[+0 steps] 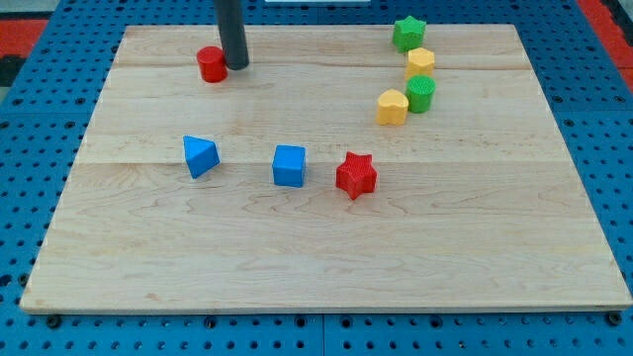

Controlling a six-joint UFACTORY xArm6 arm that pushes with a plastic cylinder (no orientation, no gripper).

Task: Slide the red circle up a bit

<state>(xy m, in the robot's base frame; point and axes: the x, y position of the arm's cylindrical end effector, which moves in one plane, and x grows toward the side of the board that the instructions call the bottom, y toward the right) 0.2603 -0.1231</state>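
Note:
The red circle sits near the view's top left of the wooden board. My tip rests on the board just to the right of the red circle, touching or nearly touching its right side. The dark rod rises from there out of the view's top.
A blue triangle, a blue cube and a red star lie across the middle. At the top right are a green star, a yellow block, a green circle and a yellow heart.

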